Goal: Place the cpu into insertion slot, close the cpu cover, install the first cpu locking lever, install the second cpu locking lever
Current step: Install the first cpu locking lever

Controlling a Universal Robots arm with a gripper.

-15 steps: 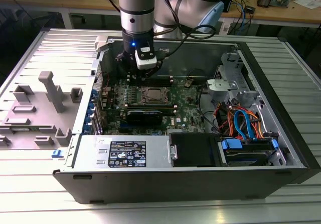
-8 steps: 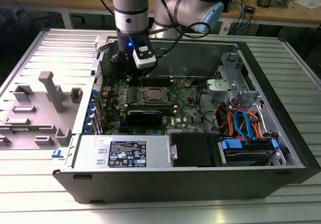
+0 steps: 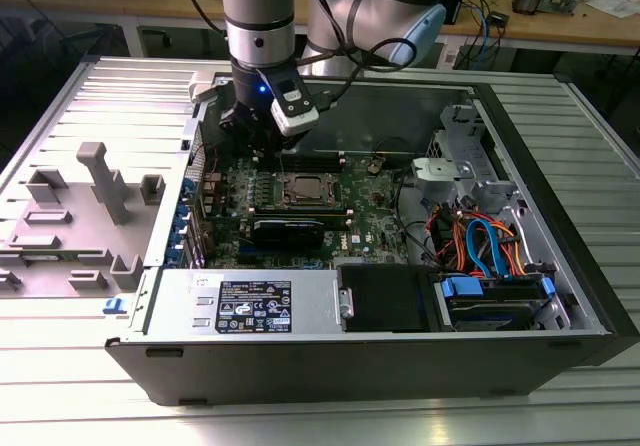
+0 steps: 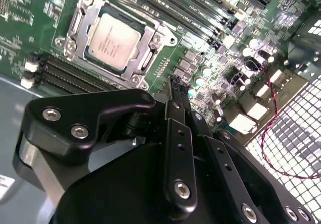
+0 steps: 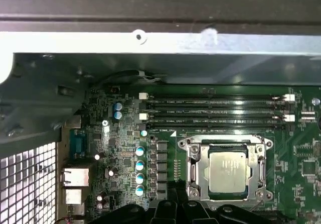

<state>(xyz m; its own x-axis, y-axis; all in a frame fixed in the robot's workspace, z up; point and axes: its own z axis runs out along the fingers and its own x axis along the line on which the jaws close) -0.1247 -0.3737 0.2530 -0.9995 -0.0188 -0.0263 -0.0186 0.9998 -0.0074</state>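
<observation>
Closest to the lens in the second wrist view are the black links of my hand. Its fingers are pressed together with nothing between them, poised just above the green board without touching any part. In the exterior view, the cpu lies at about four o'clock from my hand, close by. It sits flat in the insertion slot. The cpu cover is down around it, and the dull silver top shows through the window. I cannot tell whether the levers are latched. Long black memory slots run just beside the socket. The open computer case rests on the ribbed metal desk, with grey fixtures at nine o'clock.
</observation>
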